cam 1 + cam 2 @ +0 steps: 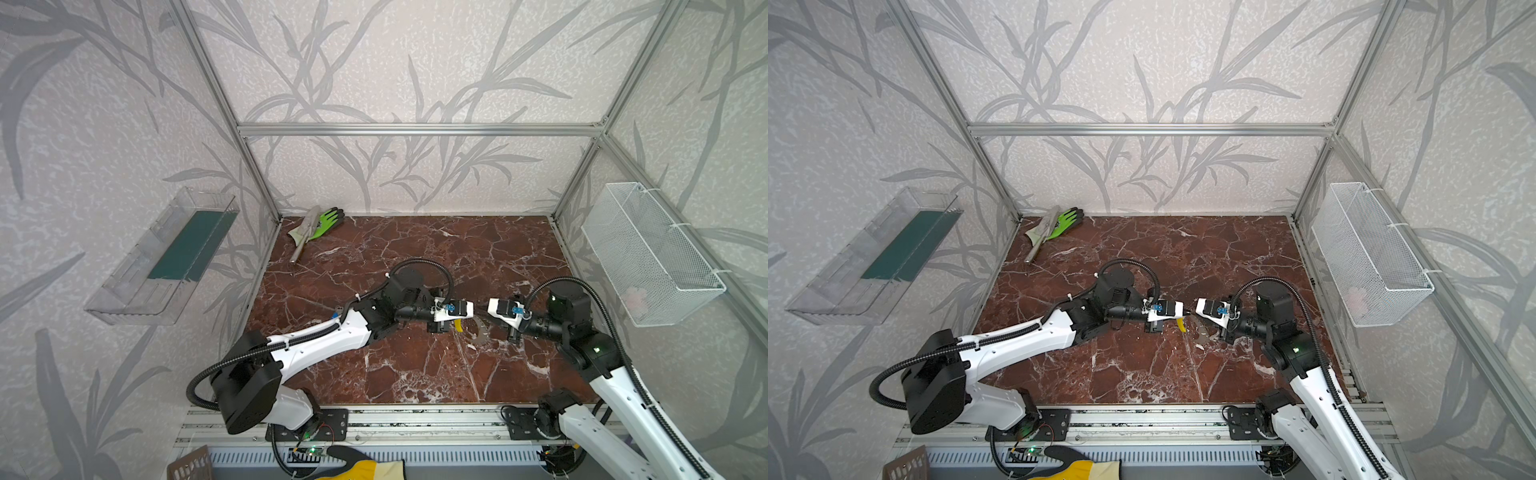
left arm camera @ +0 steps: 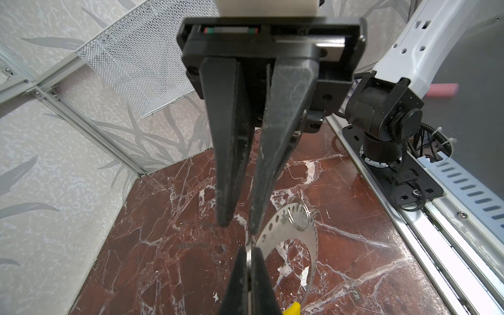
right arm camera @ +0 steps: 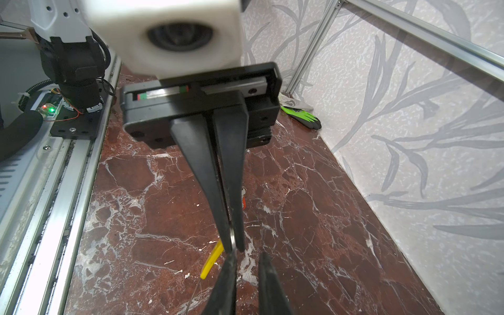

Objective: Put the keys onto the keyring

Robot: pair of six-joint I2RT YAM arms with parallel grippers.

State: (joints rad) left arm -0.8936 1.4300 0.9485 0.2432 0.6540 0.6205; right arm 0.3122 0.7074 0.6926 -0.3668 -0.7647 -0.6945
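Claws number two, keyring (image 2: 275, 233) one: left claw (image 2: 249, 255) clamps its rim, right claw (image 2: 240, 225) slightly parted.

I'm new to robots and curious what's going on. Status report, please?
Left end effector shut on the keyring edge. Right end effector slightly open, tips at the same edge. Nothing seen in the way.
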